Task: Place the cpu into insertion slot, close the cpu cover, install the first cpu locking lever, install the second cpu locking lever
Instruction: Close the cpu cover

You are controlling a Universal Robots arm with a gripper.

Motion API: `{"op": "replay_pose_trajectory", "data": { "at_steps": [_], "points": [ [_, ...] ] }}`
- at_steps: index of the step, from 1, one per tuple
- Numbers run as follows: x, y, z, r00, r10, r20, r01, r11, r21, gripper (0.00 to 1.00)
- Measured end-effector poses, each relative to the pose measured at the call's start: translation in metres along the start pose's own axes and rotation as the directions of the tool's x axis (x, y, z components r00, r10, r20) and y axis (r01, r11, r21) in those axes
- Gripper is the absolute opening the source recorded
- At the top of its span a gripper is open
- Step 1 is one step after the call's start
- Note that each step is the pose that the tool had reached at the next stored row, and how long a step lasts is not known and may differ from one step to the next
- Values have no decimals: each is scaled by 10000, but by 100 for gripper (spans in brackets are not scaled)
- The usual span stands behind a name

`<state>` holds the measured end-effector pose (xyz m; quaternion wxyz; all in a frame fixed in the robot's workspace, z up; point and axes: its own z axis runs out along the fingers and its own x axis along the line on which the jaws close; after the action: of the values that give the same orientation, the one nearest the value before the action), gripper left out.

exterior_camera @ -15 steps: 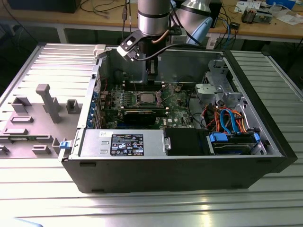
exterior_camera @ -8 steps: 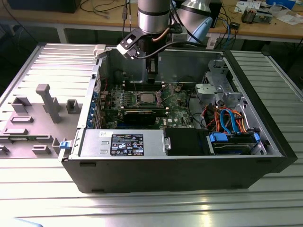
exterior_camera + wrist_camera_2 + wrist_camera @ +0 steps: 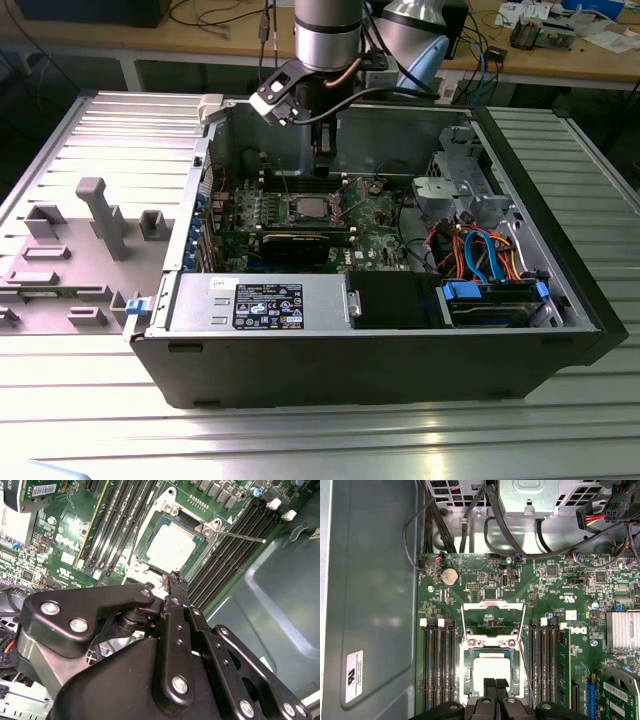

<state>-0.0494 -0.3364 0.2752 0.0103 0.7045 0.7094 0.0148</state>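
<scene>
Case: an open black metal computer case (image 3: 380,350) lies on its side. It holds a green motherboard (image 3: 485,585), a silver power-supply box (image 3: 265,303) along its 6 o'clock wall in the exterior view, and a drive bay with blue tabs (image 3: 495,300) toward 4 o'clock, with orange and blue cables above it.
Socket: the square silver-rimmed insertion slot (image 3: 206,529) sits between rows of long black memory slots (image 3: 437,665) and holds the cpu.
Chip: the flat square cpu with a dull silver-grey metal top (image 3: 491,670) lies seated in the slot. In the exterior view it is near the middle of the board (image 3: 307,208).
Facing: metal top upward and level. Being square it has no long axis, and its edges run parallel to the memory slots.
Cover: the thin silver windowed cpu cover (image 3: 493,604) is swung open, clear of the chip, on the far side of the slot from the claw.
Lever: a thin metal locking lever (image 3: 245,536) sticks out from a socket corner, unlatched.
Claw: the black claw (image 3: 495,681) hangs just above the slot's near edge, its fingers pressed together with nothing between them.
Surface: a ribbed aluminium bench (image 3: 320,440) carries the case and, at 9 o'clock, a grey moulded fixture tray (image 3: 70,260).
Room: a light wooden worktop (image 3: 560,60) with cables runs along 12 o'clock.
</scene>
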Motion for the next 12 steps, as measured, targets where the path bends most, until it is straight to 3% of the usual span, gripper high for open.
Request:
{"op": "replay_pose_trajectory", "data": {
  "at_steps": [7, 12],
  "points": [
    [1, 3, -1, 10000, 1, -1, -1, 10000, -1, 11],
    [1, 5, -53, 10000, 1, 0, -1, 10000, 0, 11]
  ]
}}
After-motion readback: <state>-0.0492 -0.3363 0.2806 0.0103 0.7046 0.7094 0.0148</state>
